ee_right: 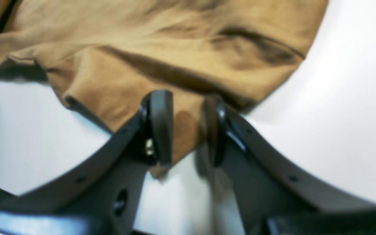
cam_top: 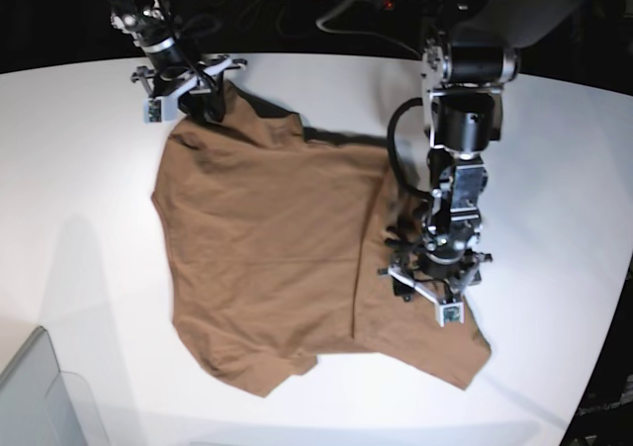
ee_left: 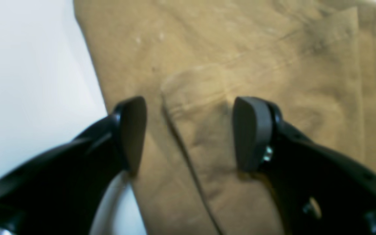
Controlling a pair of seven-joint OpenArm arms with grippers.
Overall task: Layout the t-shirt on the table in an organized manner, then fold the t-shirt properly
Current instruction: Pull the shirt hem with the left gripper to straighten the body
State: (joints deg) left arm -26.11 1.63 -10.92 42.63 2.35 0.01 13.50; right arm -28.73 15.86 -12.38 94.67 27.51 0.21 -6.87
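The brown t-shirt lies spread on the white table, with its right part folded over along a vertical crease. My left gripper is open low over the shirt near its edge, and a hemmed fold lies between the fingers. In the base view the left gripper is mostly hidden under its wrist. My right gripper is part open above a corner of the shirt, which lies on the table. In the base view the right gripper sits at the shirt's far left corner.
A clear grey bin stands at the near left corner of the table. Bare white tabletop surrounds the shirt on the left, right and front. Cables and dark equipment lie beyond the far table edge.
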